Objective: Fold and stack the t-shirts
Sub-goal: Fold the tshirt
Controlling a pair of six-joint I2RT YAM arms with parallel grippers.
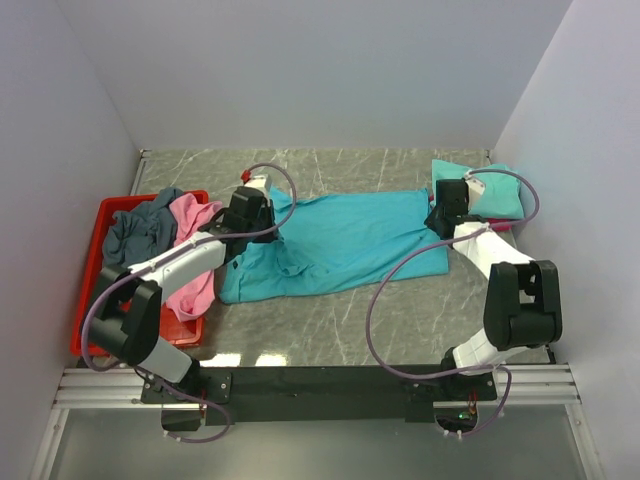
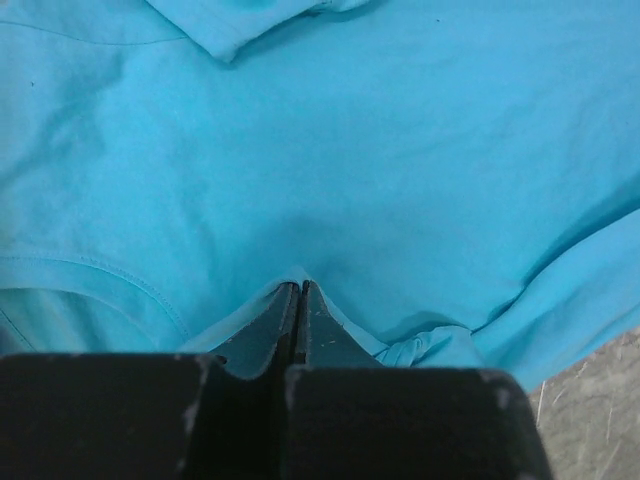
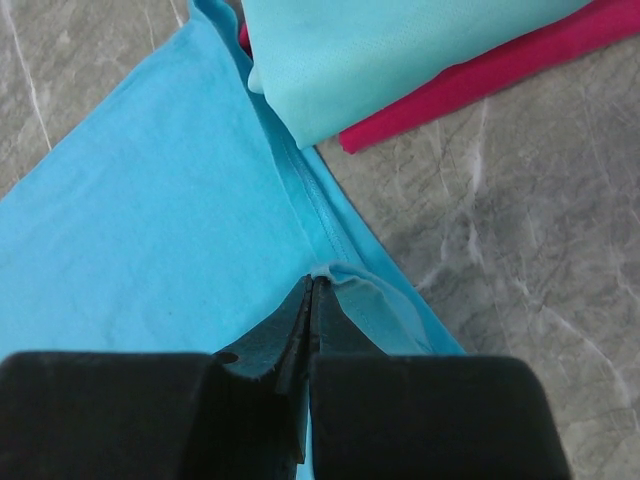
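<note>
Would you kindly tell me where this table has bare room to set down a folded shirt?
The table is bare in a wide strip between the turquoise shirt and the arms' base rail, and a narrower one behind the shirt. Crowded: the red tray side and the mint-green stack corner.

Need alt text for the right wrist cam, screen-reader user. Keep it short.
The right tool, jaws shut, pinches the hemmed edge of a turquoise t-shirt spread on a grey marbled table. At the top, a folded mint-green t-shirt lies on a crimson t-shirt, its corner overlapping the turquoise edge.
</note>
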